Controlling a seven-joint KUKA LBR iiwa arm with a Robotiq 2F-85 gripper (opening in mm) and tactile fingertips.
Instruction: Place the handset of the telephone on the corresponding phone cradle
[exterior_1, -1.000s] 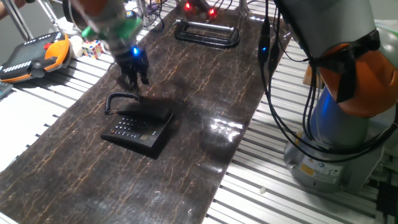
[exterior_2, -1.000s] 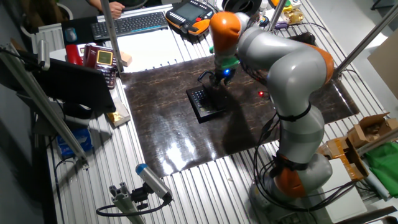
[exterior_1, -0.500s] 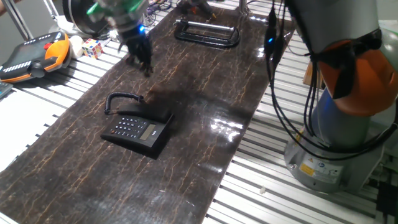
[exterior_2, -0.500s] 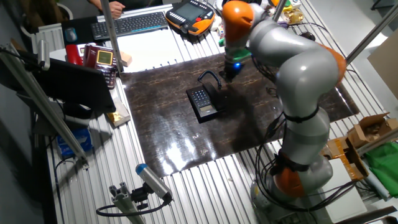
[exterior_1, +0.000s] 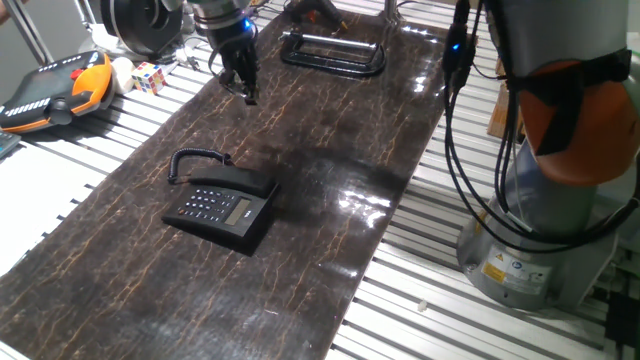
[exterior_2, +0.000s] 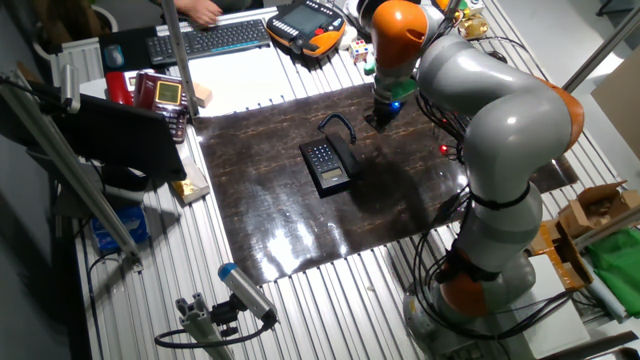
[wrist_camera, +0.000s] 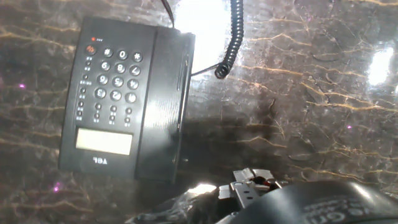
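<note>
The black telephone lies on the dark marbled mat, its keypad and small display facing up in the hand view. The handset lies flat in the phone cradle along the side of the base and covers it; it also shows in both fixed views. The coiled cord curls away from the phone's end. My gripper hangs empty above the mat, beyond the phone toward the far end, fingers pointing down and fully shut. It also shows in both fixed views.
A black metal tube frame lies at the mat's far end. An orange-and-black pendant controller and a colour cube sit on the slatted table at the left. The arm's base and hanging cables stand at the right.
My gripper has risen and moved away from the phone toward the far end of the mat. The phone and handset have not moved.
</note>
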